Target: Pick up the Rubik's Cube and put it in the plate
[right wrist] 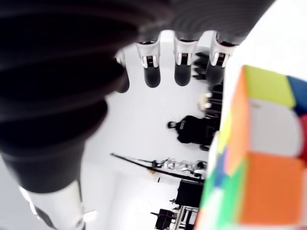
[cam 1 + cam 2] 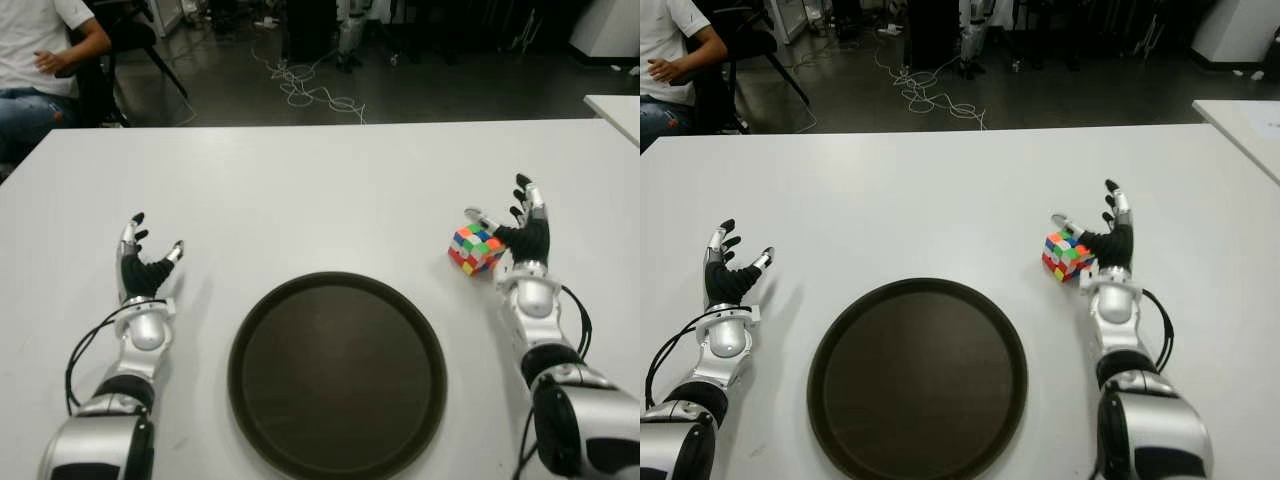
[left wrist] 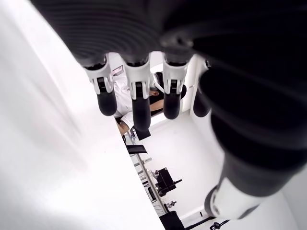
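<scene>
The plate (image 2: 337,375) is closest to the robot. It is dark, round and has nothing in it. It sits near the front edge of the white table (image 2: 330,190), about in the middle.

The left hand (image 2: 145,262) shows beside the plate, on its left side. Its fingers are spread out and it holds nothing.

The right hand (image 2: 522,232) is over toward the right edge of the table. Its fingers are wide open too. The Rubik's Cube (image 2: 476,249) is just beside this hand, on the plate's side of it, and it looks like it sits on the table. The thumb reaches over it, but the hand does not have hold of the cube. In the right wrist view the cube is right next to the open fingers (image 1: 152,72).

So the job looks like it is at the grabbing step. The cube is not picked up yet. I think the next move needs the right hand to close its fingers around the cube, lift it, carry it across to the plate and let go.

Past the far edge of the table is a dark floor with a loose white cable (image 2: 305,85). A person (image 2: 40,60) sits near the far left corner.
</scene>
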